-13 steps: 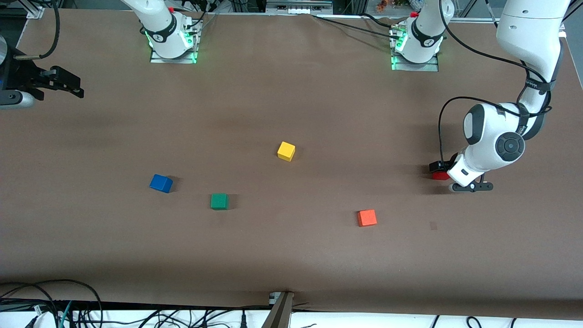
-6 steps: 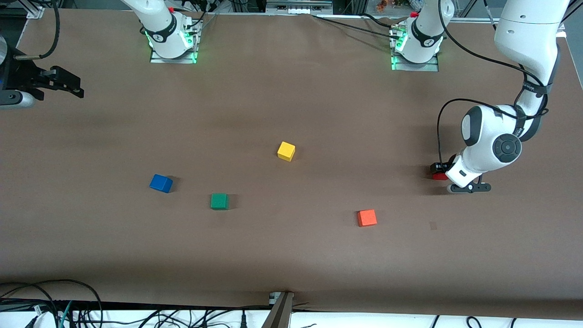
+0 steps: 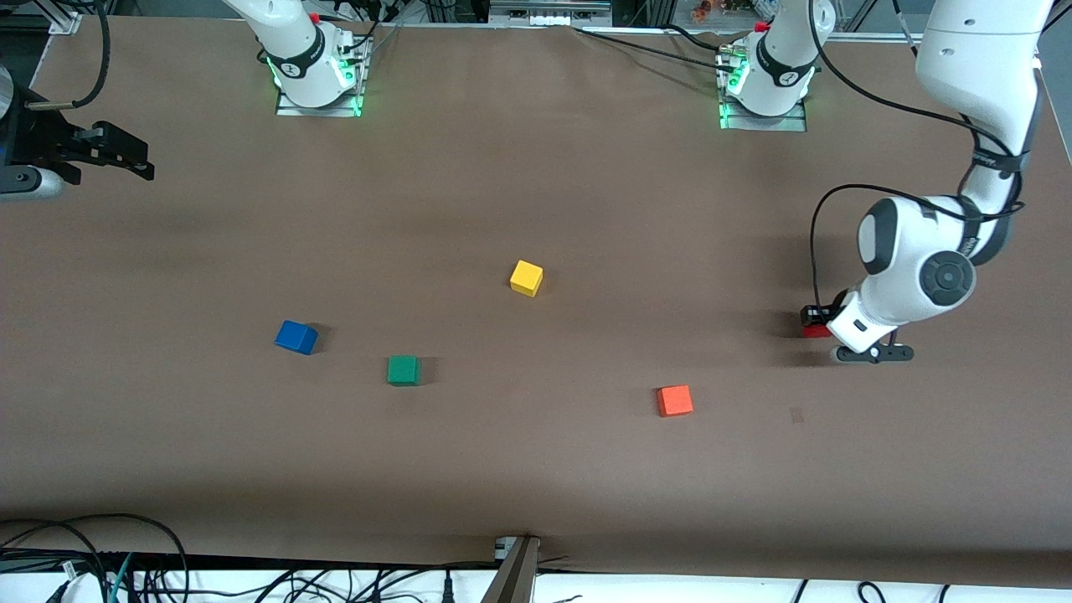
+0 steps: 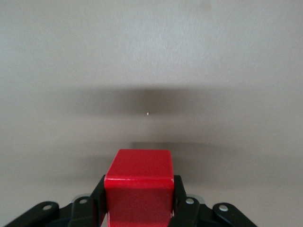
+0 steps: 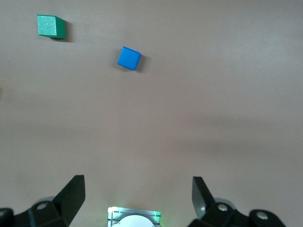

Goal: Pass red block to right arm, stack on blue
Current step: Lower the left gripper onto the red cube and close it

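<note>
No readable text from my end. I can't make out any labels, brand names, numbers or signs on anything in the three views. There's small light lettering on the black band round the left arm's forearm [image 3: 995,159], but I can't resolve it. Both arm bases at the bench's top edge carry a round dark mark on their black collars; those look like symbols and I can't read them as characters.
</note>
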